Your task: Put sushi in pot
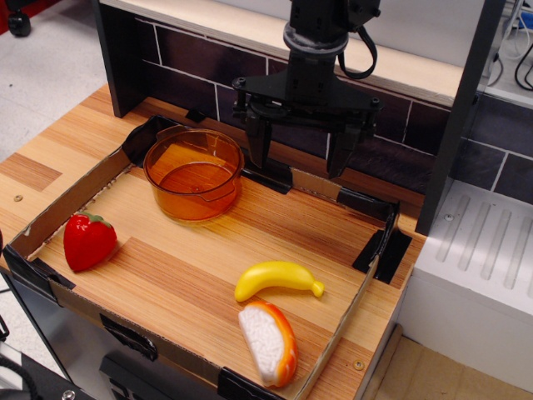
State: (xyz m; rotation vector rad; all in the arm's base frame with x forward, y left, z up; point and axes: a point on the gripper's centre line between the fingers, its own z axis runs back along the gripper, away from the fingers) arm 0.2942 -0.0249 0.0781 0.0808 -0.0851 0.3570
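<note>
The sushi (268, 342) is a wedge with a bumpy white rice face and an orange rounded back. It lies at the front right of the wooden board, just below the yellow banana (278, 278). The pot (193, 172) is a round translucent orange pot with small rim handles, standing upright and empty at the back left. My gripper (298, 163) hangs at the back of the board, to the right of the pot, far from the sushi. Its two black fingers are spread wide apart and hold nothing.
A red strawberry (87, 240) lies at the left edge. A low cardboard rim (71, 200) with black tape corners borders the wooden board. A dark tiled back wall (191, 67) stands behind, and a black post (458, 117) and a white unit (475, 275) stand at the right.
</note>
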